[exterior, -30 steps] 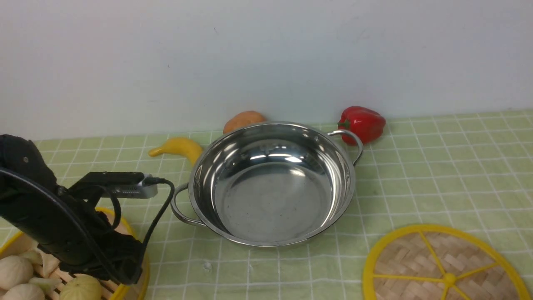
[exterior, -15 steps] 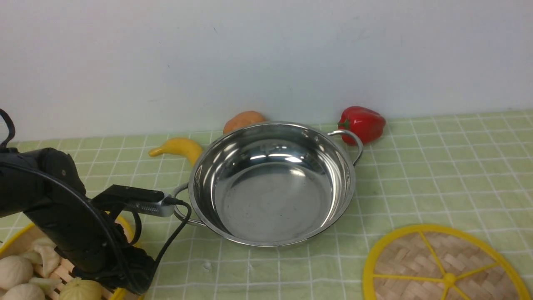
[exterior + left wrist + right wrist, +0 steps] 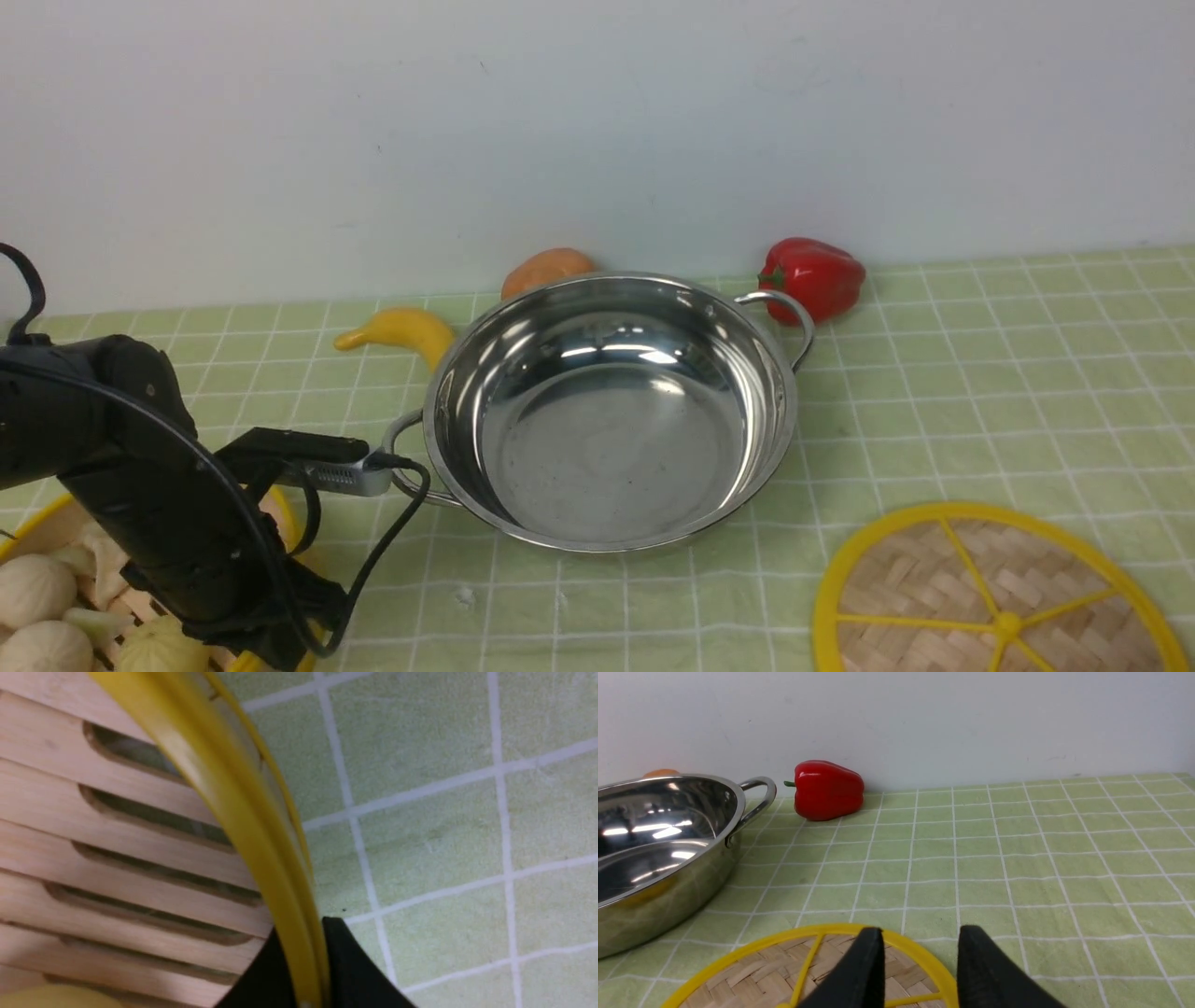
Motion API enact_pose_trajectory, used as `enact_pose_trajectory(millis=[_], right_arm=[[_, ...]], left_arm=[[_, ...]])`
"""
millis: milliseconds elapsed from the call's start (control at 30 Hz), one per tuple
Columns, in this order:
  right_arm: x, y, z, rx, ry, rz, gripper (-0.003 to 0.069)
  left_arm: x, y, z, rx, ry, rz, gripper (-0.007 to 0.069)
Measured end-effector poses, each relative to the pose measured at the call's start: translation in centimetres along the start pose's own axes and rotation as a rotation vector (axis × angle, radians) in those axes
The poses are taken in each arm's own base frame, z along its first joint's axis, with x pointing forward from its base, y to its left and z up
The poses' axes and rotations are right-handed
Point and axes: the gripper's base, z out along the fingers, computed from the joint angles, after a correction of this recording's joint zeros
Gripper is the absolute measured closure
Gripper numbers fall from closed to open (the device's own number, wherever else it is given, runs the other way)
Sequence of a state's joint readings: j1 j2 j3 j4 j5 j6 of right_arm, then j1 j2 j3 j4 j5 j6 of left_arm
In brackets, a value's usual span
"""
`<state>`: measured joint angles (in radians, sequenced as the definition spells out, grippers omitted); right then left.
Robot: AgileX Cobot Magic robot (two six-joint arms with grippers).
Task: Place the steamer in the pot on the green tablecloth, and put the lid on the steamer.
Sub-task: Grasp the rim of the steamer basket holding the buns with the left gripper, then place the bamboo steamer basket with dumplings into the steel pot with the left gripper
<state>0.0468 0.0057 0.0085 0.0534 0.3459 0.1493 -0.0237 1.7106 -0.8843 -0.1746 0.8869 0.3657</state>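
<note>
The steamer (image 3: 37, 521), a bamboo basket with a yellow rim, a slatted floor and pale buns, sits on the green tablecloth (image 3: 980, 373) at the near left. My left gripper (image 3: 271, 635) is down on its right rim. In the left wrist view the two black fingers stand one on each side of the yellow rim (image 3: 224, 788) and press on it; the gripper (image 3: 306, 970) is shut on it. The shiny pot (image 3: 607, 439) stands empty in the middle. The lid (image 3: 990, 607) lies flat at the near right. My right gripper (image 3: 920, 947) is part open, held high above the table, short of the lid.
A red bell pepper (image 3: 814, 275), an orange vegetable (image 3: 541, 269) and a yellow squash (image 3: 397, 331) lie along the wall behind the pot. The left wrist camera and its cable (image 3: 373, 560) hang close to the pot's near-left handle (image 3: 401, 467).
My left arm has come down and moved slightly right, bringing its gripper onto the steamer's right rim. The pot, the lid and the vegetables have not moved.
</note>
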Motion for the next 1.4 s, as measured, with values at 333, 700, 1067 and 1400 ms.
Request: enact_pose_trajectory(millis=[333, 700, 1067, 1400], right_arm=[[0.0, 0.0, 0.0, 0.000, 0.000, 0.003, 0.0417], [0.0, 0.0, 0.0, 0.000, 0.000, 0.003, 0.0417], [0.0, 0.0, 0.0, 0.000, 0.000, 0.003, 0.0417], [0.0, 0.0, 0.0, 0.000, 0.000, 0.003, 0.0417]], left_arm=[[-1.1, 0.5, -5.4, -0.115, -0.018, 0.072, 0.0592], [-4.6, -4.1, -15.8, -0.276, -0.215, 0.360, 0.0593], [-7.9, -15.2, -12.9, -0.428, -0.233, 0.920, 0.0593], [-9.5, -19.4, -7.8, -0.310, -0.216, 1.166, 0.0593]])
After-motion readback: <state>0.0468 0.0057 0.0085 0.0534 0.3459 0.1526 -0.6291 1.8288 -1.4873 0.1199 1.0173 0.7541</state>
